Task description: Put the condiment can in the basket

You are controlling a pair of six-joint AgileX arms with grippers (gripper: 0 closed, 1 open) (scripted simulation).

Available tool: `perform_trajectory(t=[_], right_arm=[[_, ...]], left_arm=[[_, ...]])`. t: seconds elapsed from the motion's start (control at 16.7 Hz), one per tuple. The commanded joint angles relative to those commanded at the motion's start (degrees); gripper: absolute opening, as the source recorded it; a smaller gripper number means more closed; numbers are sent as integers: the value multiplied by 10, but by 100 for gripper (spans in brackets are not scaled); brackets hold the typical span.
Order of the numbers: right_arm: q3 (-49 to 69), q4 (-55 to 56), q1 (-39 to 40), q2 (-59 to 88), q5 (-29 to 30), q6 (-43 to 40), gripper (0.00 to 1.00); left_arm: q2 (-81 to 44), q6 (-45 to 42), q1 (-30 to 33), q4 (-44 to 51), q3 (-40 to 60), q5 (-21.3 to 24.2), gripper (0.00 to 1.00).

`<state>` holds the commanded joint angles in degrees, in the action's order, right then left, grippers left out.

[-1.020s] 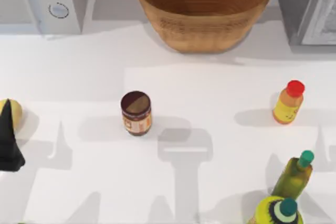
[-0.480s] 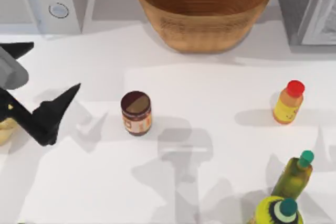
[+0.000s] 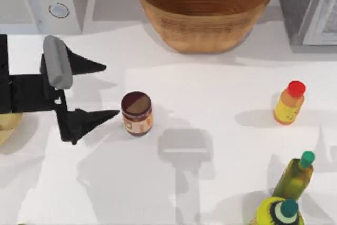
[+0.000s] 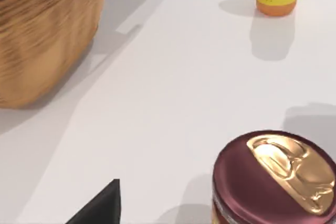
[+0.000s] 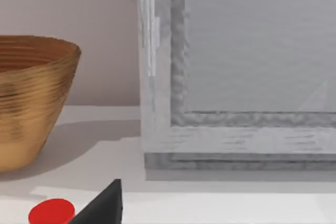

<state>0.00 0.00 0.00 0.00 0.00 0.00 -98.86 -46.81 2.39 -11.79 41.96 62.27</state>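
The condiment can [image 3: 137, 113], a short dark-brown jar with a glossy lid and an orange-tan label, stands upright left of the table's middle. It also looms close in the left wrist view [image 4: 273, 179]. My left gripper [image 3: 112, 91] is open just left of the can, its two black fingers pointing right toward it, one fingertip [image 3: 111, 114] almost at the can's side. Nothing is between the fingers. The wicker basket [image 3: 204, 9] sits at the back centre, seen too in the left wrist view [image 4: 47, 30] and the right wrist view [image 5: 31, 93].
An orange bottle with a red cap [image 3: 289, 103] stands at the right. A green bottle with a teal cap [image 3: 296, 175] and a yellow-green one [image 3: 277, 212] stand front right. White appliances [image 3: 47, 1] [image 3: 310, 6] flank the basket. A yellow object [image 3: 6, 125] lies at the left edge.
My left arm has swung in from the left edge to the can's left side and turned so its open fingers now point right at the can. The can has not moved.
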Motion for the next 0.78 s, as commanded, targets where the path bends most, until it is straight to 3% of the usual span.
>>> perform_trajectory(t=[0.18, 0.36, 0.78], right_arm=[[0, 0, 0, 0, 0, 0, 100], [0, 0, 0, 0, 0, 0, 100], [0, 0, 0, 0, 0, 0, 100]], left_arm=[[-130, -72, -9, -1, 40, 79, 100], [-206, -120, -17, 1, 64, 131, 100], [-225, -134, -17, 3, 68, 145, 100]])
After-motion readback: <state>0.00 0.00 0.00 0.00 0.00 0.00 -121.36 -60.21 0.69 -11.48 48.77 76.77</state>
